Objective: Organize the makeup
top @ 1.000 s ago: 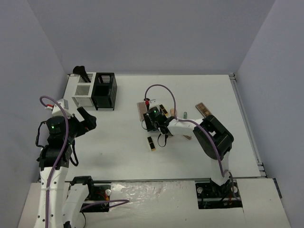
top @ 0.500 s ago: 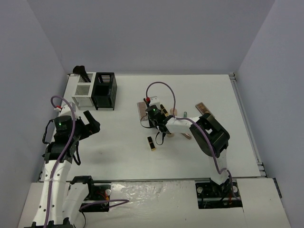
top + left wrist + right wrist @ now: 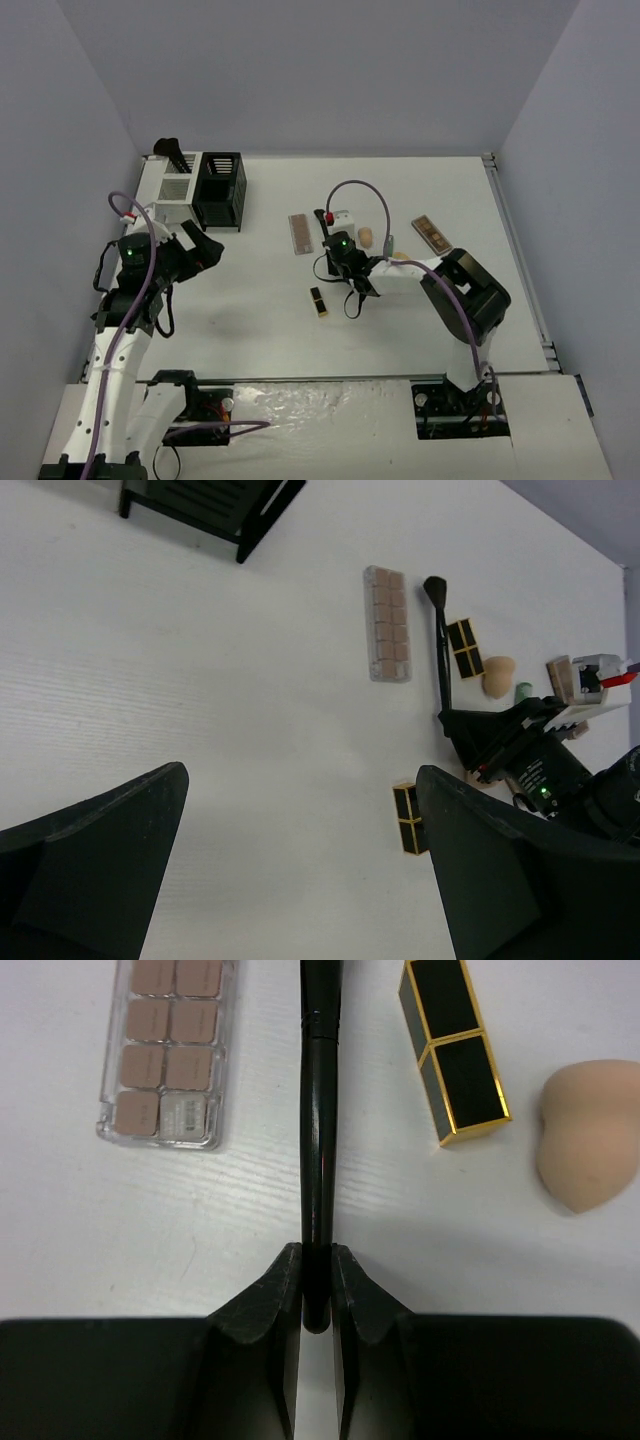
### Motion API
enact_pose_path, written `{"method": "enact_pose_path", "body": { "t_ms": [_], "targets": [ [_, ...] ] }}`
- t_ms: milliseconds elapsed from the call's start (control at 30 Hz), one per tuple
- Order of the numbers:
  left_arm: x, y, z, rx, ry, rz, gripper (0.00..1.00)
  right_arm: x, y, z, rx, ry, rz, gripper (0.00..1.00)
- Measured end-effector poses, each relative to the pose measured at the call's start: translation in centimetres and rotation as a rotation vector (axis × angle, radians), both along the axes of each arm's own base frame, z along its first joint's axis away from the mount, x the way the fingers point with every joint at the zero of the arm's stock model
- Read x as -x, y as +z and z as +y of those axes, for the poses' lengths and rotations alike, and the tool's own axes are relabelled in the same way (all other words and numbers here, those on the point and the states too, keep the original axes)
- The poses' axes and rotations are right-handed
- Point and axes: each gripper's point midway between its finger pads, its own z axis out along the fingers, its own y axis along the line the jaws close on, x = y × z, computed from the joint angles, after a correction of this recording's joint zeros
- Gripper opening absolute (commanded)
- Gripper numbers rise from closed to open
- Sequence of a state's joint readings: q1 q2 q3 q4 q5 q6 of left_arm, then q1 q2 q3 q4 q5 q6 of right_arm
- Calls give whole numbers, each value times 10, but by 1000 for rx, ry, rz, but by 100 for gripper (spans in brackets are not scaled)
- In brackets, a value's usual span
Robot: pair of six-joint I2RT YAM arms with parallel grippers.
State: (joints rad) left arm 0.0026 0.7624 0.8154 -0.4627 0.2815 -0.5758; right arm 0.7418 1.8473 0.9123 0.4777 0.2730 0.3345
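A: Right gripper (image 3: pixel 316 1256)?
B: Pinched narrow on the thin black brush (image 3: pixel 316 1140), low on its handle, at mid-table. Long axis straight ahead of the fingers, in line with the wrist, bristle end farthest out.
A: Neighbours?
B: Palette (image 3: pixel 168 1055) just left, lipstick (image 3: pixel 455 1055) just right, sponge (image 3: pixel 585 1150) beyond that. Touches none.
A: Left gripper (image 3: pixel 300 775)?
B: Spread wide, holds nothing, hangs near the white bin (image 3: pixel 172 200) and black bin (image 3: pixel 220 190) — well apart from the brush. Right arm nearer by far.
A: Count?
B: One brush gripped, plus second palette (image 3: pixel 430 232), second lipstick (image 3: pixel 318 301), one green tube (image 3: pixel 522 691) — one sponge for sure; cannot tell about another.
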Motion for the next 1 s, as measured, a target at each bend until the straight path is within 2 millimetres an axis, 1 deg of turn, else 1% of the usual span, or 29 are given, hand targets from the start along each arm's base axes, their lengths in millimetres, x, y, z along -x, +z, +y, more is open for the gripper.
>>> {"method": "enact_pose_path", "body": {
  "t_ms": [67,100,167,267,333,400,467,533,700,833,967,1000],
  "targets": [
    [-6,7,-16,25,-42,-15,97,10,14,-4,-19,16,-26,0],
    [-10,10,-24,31,-64,-22,97,13,24,-5,-31,25,-48,0],
    [-15,17,-43,41,-116,-37,97,19,49,3,-77,57,-108,0],
    [-24,28,-65,52,-161,-65,97,32,87,23,-161,132,-201,0],
    [-30,36,-76,57,-176,-86,97,42,104,34,-203,182,-244,0],
    [-37,42,-87,56,-184,-104,97,55,117,44,-236,234,-278,0],
    [-42,46,-98,53,-196,-113,96,68,124,54,-256,279,-299,0],
    [-48,50,-108,52,-204,-123,93,79,131,61,-280,318,-316,0],
    [-57,50,-122,47,-198,-137,86,102,155,78,-353,398,-365,0],
    [-63,48,-130,26,-184,-128,80,108,170,83,-392,423,-400,0],
    [-66,45,-139,12,-183,-121,69,110,174,85,-399,432,-414,0],
    [-66,43,-141,9,-184,-117,65,111,175,85,-399,434,-416,0]
  ]
}}
